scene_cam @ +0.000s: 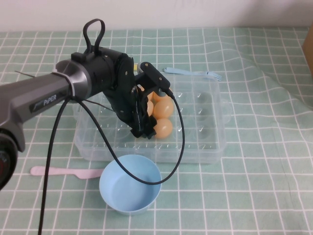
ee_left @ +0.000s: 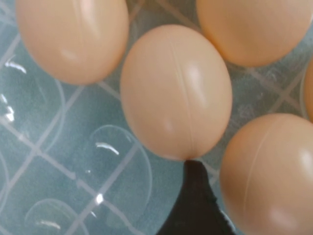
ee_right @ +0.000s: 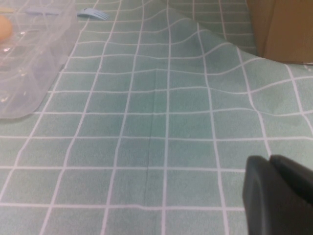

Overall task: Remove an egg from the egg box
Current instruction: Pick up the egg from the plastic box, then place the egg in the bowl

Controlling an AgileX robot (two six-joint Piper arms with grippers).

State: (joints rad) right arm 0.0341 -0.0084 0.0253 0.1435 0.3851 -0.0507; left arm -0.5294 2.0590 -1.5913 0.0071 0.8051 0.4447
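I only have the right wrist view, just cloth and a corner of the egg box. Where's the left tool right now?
Observer: The left tool is down in the egg box, open, over the eggs.
Operator: Holding one?
Observer: Not clearly. In the left wrist view one fingertip sits at the edge of the middle egg.
Operator: Does the high view show my right tool?
Observer: No, the right tool is outside that view.
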